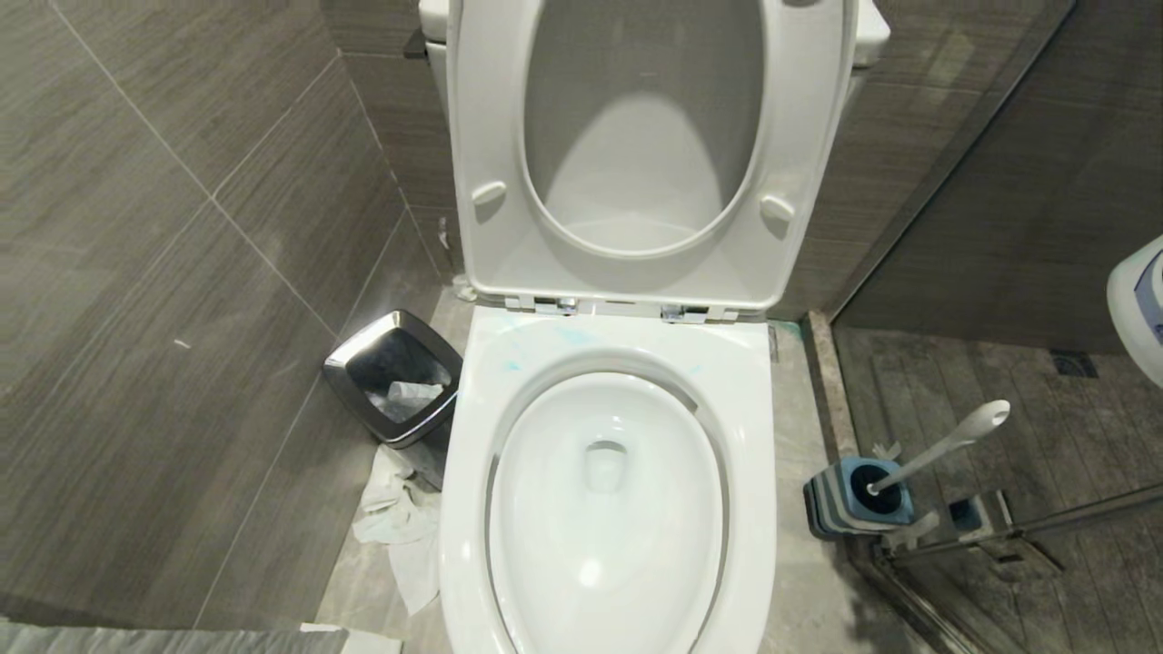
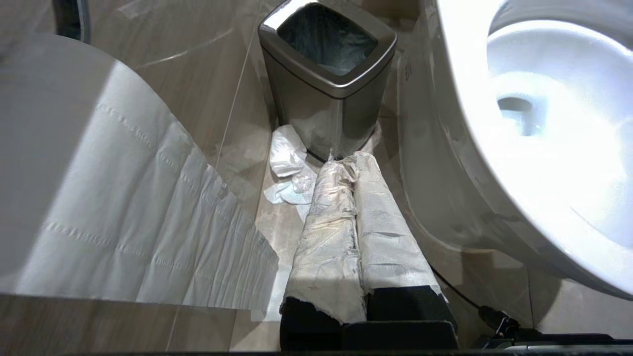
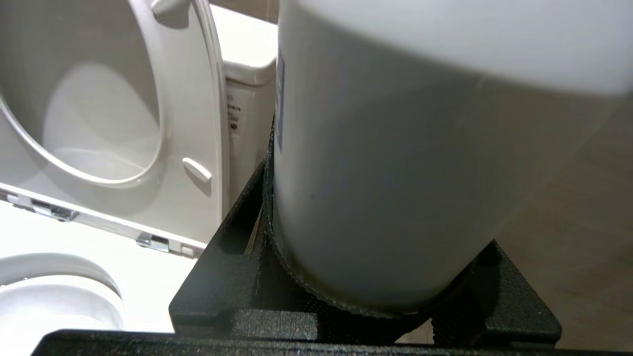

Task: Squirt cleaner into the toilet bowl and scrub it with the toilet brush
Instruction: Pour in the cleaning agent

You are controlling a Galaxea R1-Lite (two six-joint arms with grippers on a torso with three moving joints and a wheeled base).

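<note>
The right gripper [image 3: 376, 277], black and ribbed, is clamped around the body of a white plastic cleaner bottle [image 3: 395, 163]; in the head view that bottle [image 1: 1140, 304] shows only at the right edge, beside and well above the toilet. The left gripper [image 2: 358, 232], its fingers wrapped in white paper and pressed together with nothing between them, hangs low beside the large white glossy ceramic toilet bowl [image 1: 609, 363], pointing toward the steel-rimmed black bin [image 2: 329, 74]. Crumpled white tissue [image 2: 289, 168] lies on the floor at the foot of the bin. The bowl stands with seat and lid [image 1: 636, 136] raised; faint turquoise streaks mark its rear rim. To the bowl's right, on the floor, the long white-grey toilet brush [image 1: 945, 445] leans in its square blue-and-grey holder [image 1: 849, 495].
</note>
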